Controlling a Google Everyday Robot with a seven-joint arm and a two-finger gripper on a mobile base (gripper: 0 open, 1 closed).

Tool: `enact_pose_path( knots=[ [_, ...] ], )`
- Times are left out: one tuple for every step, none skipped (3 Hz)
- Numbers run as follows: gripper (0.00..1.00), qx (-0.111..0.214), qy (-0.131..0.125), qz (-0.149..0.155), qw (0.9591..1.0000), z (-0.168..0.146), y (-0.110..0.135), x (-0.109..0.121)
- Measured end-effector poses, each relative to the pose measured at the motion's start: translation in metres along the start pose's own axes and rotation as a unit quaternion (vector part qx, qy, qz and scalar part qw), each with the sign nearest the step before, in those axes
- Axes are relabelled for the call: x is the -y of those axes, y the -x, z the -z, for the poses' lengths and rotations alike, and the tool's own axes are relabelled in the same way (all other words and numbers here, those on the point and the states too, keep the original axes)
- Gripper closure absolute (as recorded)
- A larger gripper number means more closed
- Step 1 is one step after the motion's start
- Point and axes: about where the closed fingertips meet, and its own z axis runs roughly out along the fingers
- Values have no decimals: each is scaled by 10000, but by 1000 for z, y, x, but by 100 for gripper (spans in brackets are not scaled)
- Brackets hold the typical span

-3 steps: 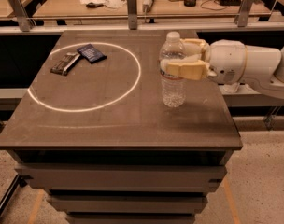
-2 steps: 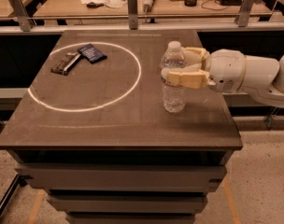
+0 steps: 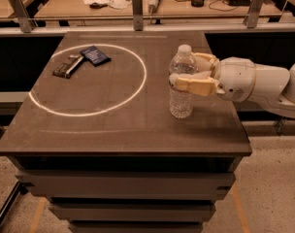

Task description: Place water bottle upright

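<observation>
1. Gripper [image 3: 185,71] is at the upper half of the bottle [image 3: 180,103], over the right part of the table [image 3: 113,130]. It is opening around the bottle: 1 tan finger [image 3: 193,85] crosses the near side and the other lies along the far side, by the shoulder.
2. Behind the gripper, the white arm [image 3: 256,81] extends level toward 3 o'clock and passes over the table's right edge.
3. Clear and ribbed, the bottle stands upright with its base on the table and its white cap at 12 o'clock. The near finger hides a band across its middle.
4. On the dark tabletop the bottle is in the right half, about mid-depth, near the right edge but not at it.
5. At 9 o'clock from the bottle a white circle [image 3: 144,79] is drawn on the top, filling most of the left half. The bottle stands outside it, near its right arc.
6. Inside the circle, at about 11 o'clock, lie a dark bar [image 3: 68,65] and a blue packet [image 3: 94,55]. The bar is at 8 o'clock from the packet; whether they touch cannot be told.
7. At 12 o'clock, beyond the table, a bench [image 3: 65,6] carries cables and small items, with 3 metal posts along its front.
8. Speckled floor [image 3: 273,178] shows at 5 o'clock.
</observation>
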Motion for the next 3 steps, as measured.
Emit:
enact_pose_path(
  knots=[
    [12, -1, 0, 0, 10000, 0, 0, 0],
    [0, -60, 55, -20, 10000, 4, -8, 2],
    [0, -152, 114, -12, 9998, 8, -14, 4]
  ],
)
